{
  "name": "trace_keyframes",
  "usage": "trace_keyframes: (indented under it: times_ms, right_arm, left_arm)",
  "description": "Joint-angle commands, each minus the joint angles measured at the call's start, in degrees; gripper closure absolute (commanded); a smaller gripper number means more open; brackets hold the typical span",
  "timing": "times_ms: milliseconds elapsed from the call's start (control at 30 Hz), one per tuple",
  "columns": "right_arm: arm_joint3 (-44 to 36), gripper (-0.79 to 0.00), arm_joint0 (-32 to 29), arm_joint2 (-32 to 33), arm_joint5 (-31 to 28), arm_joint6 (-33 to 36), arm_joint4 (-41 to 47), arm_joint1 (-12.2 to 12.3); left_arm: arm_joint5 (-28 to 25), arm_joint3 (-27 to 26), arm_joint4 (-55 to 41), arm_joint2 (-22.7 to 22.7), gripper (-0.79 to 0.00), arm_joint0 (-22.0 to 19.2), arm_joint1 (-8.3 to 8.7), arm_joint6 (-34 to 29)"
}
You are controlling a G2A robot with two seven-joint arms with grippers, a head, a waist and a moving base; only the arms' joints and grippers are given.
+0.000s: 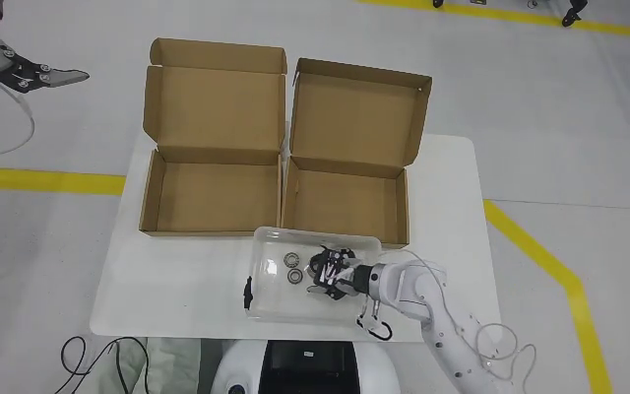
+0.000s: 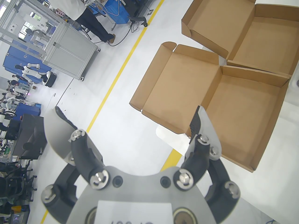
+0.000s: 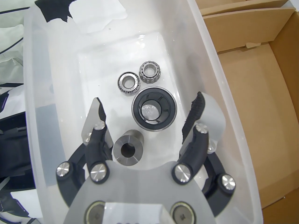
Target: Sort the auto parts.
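Right wrist view, centre: right gripper [image 3: 149, 106] gapes wide over black ring [image 3: 136, 109] in clear bin [image 3: 46, 82]; left gripper [image 2: 128, 115] wide open, away from bin.

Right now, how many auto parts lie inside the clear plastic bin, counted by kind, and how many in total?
Small roller bearings: 2
Large black ring: 1
Grey metal sleeve: 1
Total in the clear bin: 4
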Motion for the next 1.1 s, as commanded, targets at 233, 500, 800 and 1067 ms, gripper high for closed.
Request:
trace_keyframes:
  times_ms: [233, 500, 800, 1067]
  right_arm:
    - [1.8, -0.600, 1.8, -2.5, 1.9, 2.0, 0.6, -0.1]
    - [2.1, -0.489, 2.4, -3.4, 3.5, 4.5, 1.1, 0.1]
    - [2.0, -0.197, 3.1, -4.1, 4.1, 6.1, 2.1, 0.3]
    - [1.7, 0.000, 3.4, -4.0, 4.4, 4.7, 2.6, 0.7]
  left_arm:
    - [0.0, 0.0, 0.0, 0.0, -0.785, 0.0, 0.00, 0.0]
    - [0.0, 0.0, 0.0, 0.0, -0.785, 0.0, 0.00, 0.0]
    - [0.0, 0.0, 0.0, 0.0, -0.785, 0.0, 0.00, 0.0]
    - [0.0, 0.0, 0.0, 0.0, -0.785, 0.0, 0.00, 0.0]
